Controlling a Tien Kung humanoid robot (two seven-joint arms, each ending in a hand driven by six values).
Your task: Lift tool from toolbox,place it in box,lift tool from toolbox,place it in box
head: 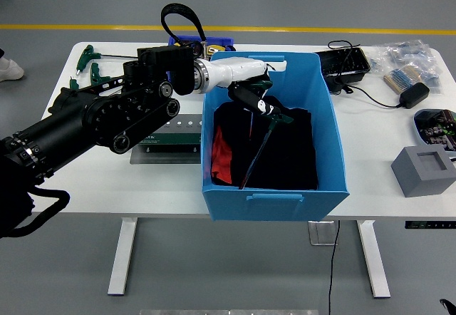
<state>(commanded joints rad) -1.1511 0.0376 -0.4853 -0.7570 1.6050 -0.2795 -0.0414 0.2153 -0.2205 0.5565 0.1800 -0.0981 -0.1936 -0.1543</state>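
Note:
My left hand (251,95) reaches from the left over the big blue box (332,122) and is curled around a green T-handle tool whose thin shaft hangs down inside the box. Another green T-handle tool (265,135) lies on the black cloth (292,155) in the box. More green T-handle tools (92,73) lie on the table at the far left. The grey tool holder block (182,128) is partly hidden behind my arm. My right hand is out of view.
A small blue bin (214,42) with a yellow object sits behind the box. A black tray (345,63), cables, a power adapter (413,94), bagged parts (412,58) and a grey foam block (425,170) are on the right.

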